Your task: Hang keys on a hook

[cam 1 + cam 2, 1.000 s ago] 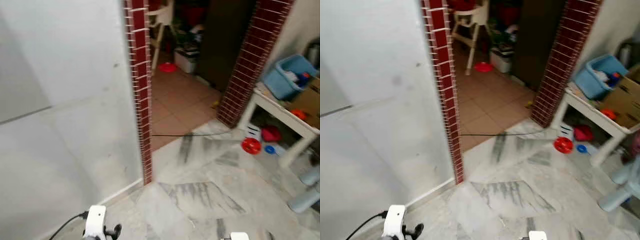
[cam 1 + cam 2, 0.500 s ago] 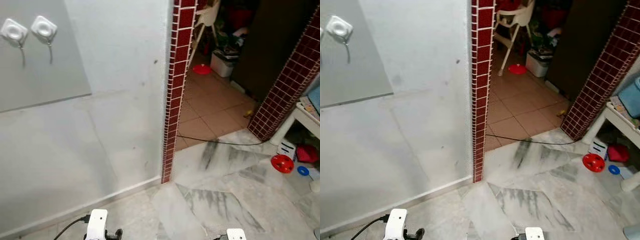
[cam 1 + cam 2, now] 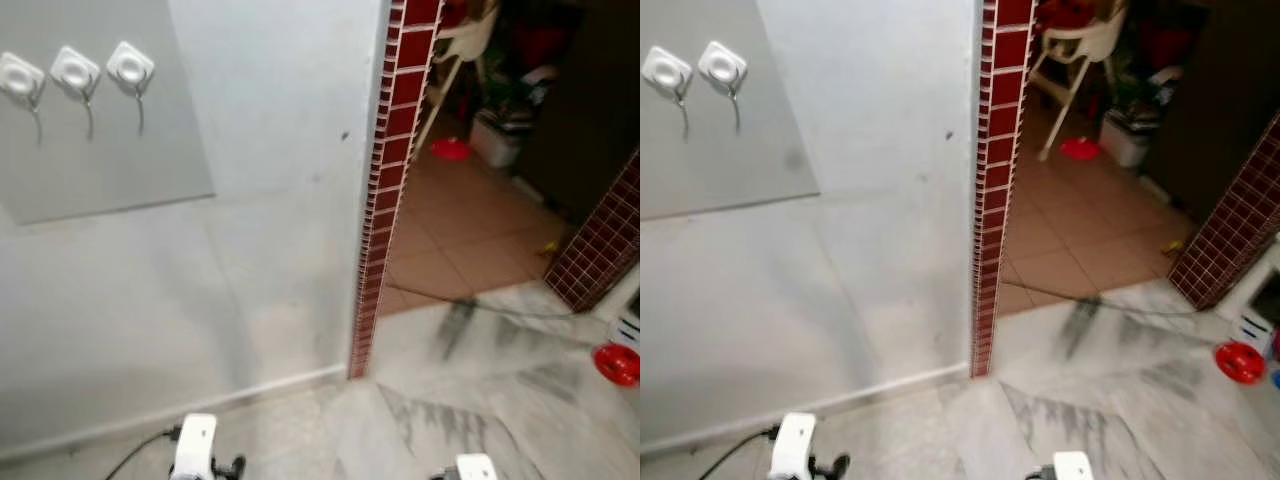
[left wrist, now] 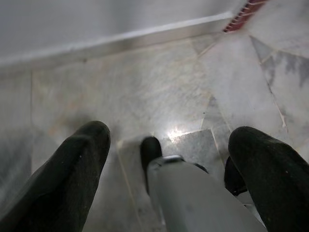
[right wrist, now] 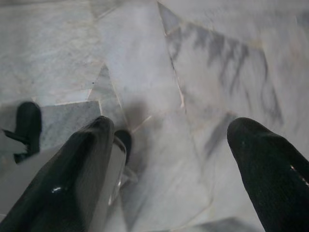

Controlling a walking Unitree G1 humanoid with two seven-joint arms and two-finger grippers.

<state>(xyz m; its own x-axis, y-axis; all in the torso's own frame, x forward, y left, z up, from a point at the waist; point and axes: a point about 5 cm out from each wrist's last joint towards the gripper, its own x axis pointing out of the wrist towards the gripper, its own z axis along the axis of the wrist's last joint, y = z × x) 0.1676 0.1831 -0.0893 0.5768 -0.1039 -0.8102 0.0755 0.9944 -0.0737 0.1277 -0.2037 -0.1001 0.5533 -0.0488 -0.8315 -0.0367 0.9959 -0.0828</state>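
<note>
Hooks [image 3: 77, 72], three white square ones, sit in a row on a grey panel [image 3: 110, 150] at 10 o'clock in the left eye view, high on the white wall [image 3: 270, 200]. A red-tiled pillar [image 3: 385, 190] edges the wall at 1 o'clock, and past it a doorway opens onto a tan tiled room with a white chair [image 3: 1080, 50], a red dish [image 3: 1078, 148] and a box [image 3: 1125, 135]. A black cable [image 3: 1090, 305] crosses the threshold. A second red pillar [image 3: 1240, 240] stands at 3 o'clock, with a red toy [image 3: 1238, 362] on the marble floor [image 3: 480, 400] beside it. Nothing stands between the robot and the hooks.

Both arms hang low at 6 o'clock. The left hand [image 4: 169, 169] is released, fingers spread wide over the floor, holding nothing; the right hand [image 5: 178, 179] is likewise released and bare. Keys cannot be made out.

Against half a second ago, the camera has swung left: a third hook has come into sight, and the pillar and doorway have slid rightward.
</note>
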